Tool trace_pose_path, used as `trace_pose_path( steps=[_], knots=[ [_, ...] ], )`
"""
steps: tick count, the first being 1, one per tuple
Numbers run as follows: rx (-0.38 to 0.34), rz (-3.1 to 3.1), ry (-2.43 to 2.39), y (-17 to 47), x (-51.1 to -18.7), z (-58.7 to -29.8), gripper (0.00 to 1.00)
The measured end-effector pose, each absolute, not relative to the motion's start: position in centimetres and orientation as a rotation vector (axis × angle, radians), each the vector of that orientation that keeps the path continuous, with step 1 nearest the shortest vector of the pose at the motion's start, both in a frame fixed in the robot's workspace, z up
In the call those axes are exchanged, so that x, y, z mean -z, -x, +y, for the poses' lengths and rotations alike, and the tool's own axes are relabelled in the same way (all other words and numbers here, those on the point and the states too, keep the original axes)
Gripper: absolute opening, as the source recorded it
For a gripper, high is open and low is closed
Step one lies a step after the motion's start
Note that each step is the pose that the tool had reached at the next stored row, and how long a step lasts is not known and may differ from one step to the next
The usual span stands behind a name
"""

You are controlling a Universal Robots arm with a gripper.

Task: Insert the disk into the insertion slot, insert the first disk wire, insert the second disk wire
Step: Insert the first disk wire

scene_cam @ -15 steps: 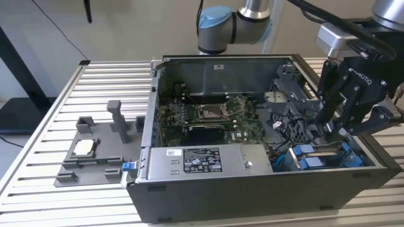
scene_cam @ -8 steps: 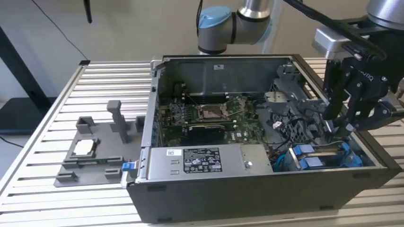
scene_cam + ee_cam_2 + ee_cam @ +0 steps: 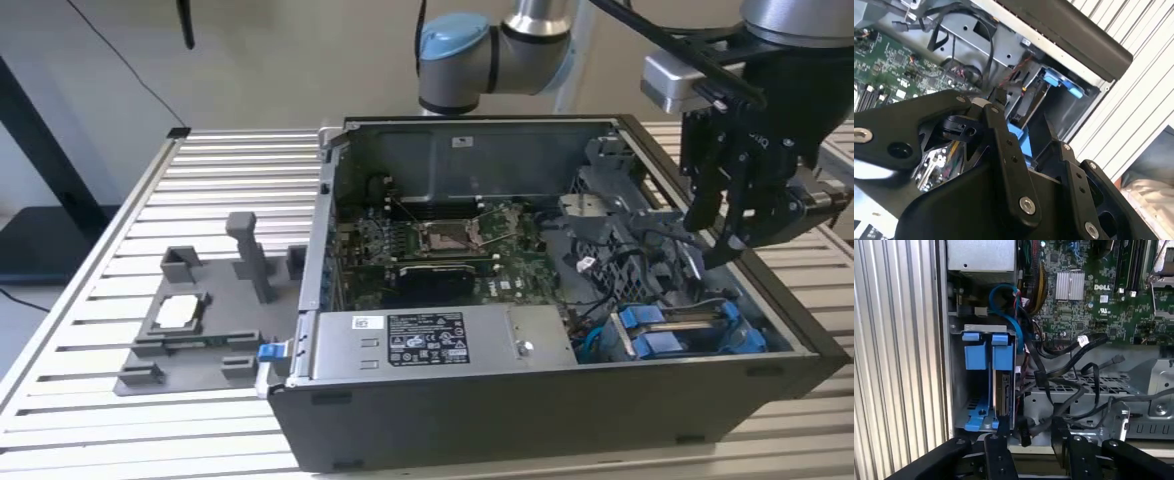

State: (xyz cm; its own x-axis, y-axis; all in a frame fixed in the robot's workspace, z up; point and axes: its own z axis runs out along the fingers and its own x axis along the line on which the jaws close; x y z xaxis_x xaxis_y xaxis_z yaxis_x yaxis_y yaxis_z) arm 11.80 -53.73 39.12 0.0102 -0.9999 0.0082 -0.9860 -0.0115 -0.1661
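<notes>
I see the pincer (image 3: 721, 250) hanging w/ jaws partly apart, nothing clamped as far as I can tell; loose black wires (image 3: 1036, 377) run near its fingertips (image 3: 1002, 426). The disk (image 3: 1003, 390) sits just below, on edge in the slot (image 3: 956, 390) of the grey cage, inside the case (image 3: 534, 420) at the exterior view's right. The tray (image 3: 147, 370) outside holds a silver chip (image 3: 178, 312).

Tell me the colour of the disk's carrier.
The carrier is bright blue, clearest in the first wrist view.
</notes>
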Motion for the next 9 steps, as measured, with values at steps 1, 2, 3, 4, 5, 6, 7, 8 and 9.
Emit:
trace_pose_path(
  steps=[1, 2, 3, 4, 5, 6, 7, 8, 9],
  knots=[
    [0.198, 2.124, 2.148, -11.80, -39.06, -53.70, 0.47],
    [0.209, 2.123, 2.148, -11.80, -39.02, -53.70, 0.47],
    [0.218, 2.122, 2.147, -11.80, -38.96, -53.70, 0.47],
    [0.223, 2.120, 2.146, -11.80, -38.90, -53.70, 0.47],
    [0.228, 2.118, 2.145, -11.80, -38.84, -53.70, 0.47],
    [0.233, 2.117, 2.144, -11.80, -38.77, -53.70, 0.47],
    [0.237, 2.115, 2.142, -11.80, -38.69, -53.69, 0.47],
    [0.242, 2.112, 2.140, -11.80, -38.57, -53.69, 0.47],
    [0.247, 2.110, 2.137, -11.80, -38.47, -53.70, 0.47]
  ],
)
